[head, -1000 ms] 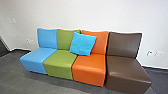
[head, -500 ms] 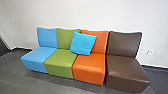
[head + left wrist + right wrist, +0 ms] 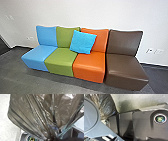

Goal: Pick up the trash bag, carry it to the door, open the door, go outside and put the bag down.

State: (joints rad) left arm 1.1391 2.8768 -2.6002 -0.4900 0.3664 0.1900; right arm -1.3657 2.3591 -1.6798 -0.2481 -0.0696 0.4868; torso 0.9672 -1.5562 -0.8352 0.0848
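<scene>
The trash bag point(image 3: 37, 112), dark, thin and shiny, spreads across the left wrist view. Its folds draw together into a tight neck, where my left gripper point(image 3: 52, 139) is shut on it. Part of the same bag point(image 3: 105, 106) appears in the right wrist view, beyond a pale rounded part of the robot and beside the dark plate. How my right gripper stands cannot be made out.
Four joined seats, blue point(image 3: 37, 57), green point(image 3: 61, 61), orange point(image 3: 88, 67) and brown point(image 3: 125, 72), line a white wall point(image 3: 100, 12). A bright blue cushion point(image 3: 83, 42) leans on the backrests. Grey floor point(image 3: 32, 82) lies in front; a dark opening is at far left.
The head view has shifted slightly, so the seats sit a little higher in it; the camera has moved. The cushion stays where it was on the seats.
</scene>
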